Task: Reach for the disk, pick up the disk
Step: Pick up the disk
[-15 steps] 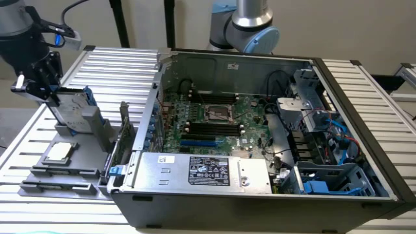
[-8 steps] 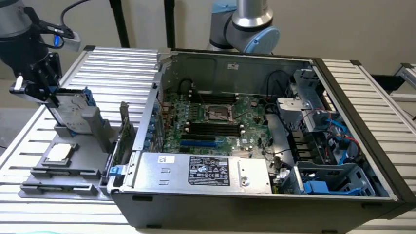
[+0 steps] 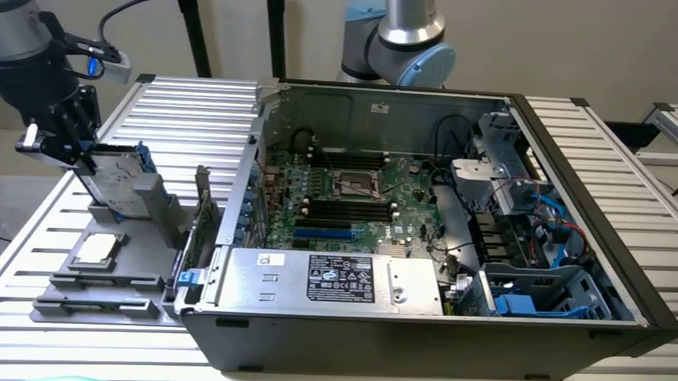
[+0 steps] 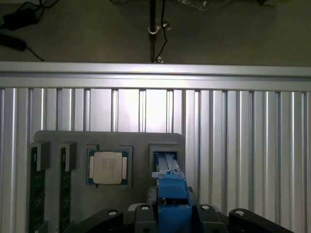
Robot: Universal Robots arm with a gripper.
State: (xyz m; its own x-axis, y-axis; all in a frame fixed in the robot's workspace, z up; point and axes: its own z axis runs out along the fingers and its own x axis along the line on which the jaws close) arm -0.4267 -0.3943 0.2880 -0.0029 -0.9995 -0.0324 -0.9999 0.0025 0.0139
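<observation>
Where the ribbed aluminium table (image 3: pixel 190 103) extends to the exterior view's left of the open black computer case (image 3: pixel 424 333), a flat grey plastic holder tray (image 3: pixel 63 298) carries the disk (image 3: pixel 119 178), a rectangular grey metal hard drive with blue plastic rails. It stands upright on edge in a slot of the tray. The arm's black gripper (image 3: pixel 82 155) is at the disk's upper edge, straddling the blue rail (it is clamped). A small flat silver square chip (image 3: pixel 95 248) lies in a neighbouring pocket, just beside the disk.
</observation>
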